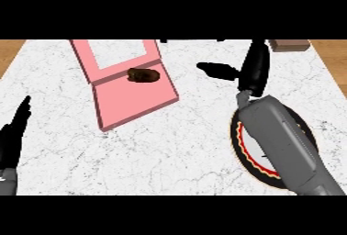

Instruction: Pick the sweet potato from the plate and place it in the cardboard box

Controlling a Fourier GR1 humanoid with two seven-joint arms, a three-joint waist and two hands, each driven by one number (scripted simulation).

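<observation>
now the sweet potato (142, 75) lies inside the pink cardboard box (132, 98), on its floor near the back wall, dark brown against the pink. the box sits on the white marbled bench (169, 147), left of centre and turned at a slant. the right hand (253, 69) is stretched out over the bench to the right of the box, well apart from it, its fingers straight and together, holding nothing. its grey forearm (284, 147) crosses over the plate (249, 158), which has a black rim and a red scalloped ring and lies at the lower right, largely hidden under the arm. the left hand (12, 133) rests at the left edge, fingers straight and pointing up, empty.
</observation>
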